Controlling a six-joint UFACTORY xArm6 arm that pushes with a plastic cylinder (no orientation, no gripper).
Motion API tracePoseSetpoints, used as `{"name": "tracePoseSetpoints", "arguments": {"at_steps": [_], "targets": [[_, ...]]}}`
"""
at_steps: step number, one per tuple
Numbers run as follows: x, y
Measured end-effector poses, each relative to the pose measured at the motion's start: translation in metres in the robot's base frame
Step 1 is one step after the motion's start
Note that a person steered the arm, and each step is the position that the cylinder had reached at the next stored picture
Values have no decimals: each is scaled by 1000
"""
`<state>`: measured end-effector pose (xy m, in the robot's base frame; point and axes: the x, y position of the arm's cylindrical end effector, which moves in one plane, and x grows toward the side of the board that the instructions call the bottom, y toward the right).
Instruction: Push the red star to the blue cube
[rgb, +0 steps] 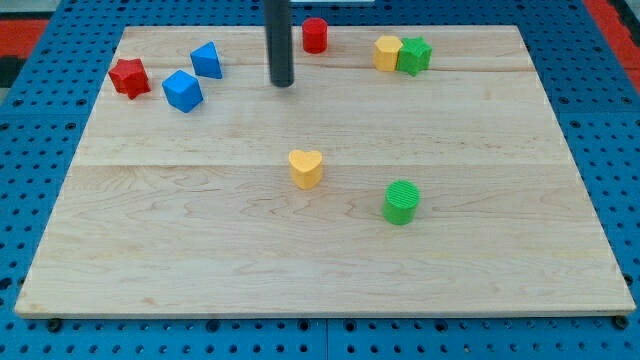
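While my tip (282, 84) sits bare, no jaws and touching nothing, near the board's top edge well right of both, the red star (129, 77) waits at the top-left corner just left of the blue cube (183, 91); approach step, next I'd judge circling to the star's left side.
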<state>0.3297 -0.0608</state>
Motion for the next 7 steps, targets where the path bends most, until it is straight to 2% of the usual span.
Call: {"name": "tracePoseSetpoints", "arguments": {"at_steps": [1,2,3,6,7], "targets": [[56,-43],[56,-138],[38,-236],[9,-244],[0,-222]]}}
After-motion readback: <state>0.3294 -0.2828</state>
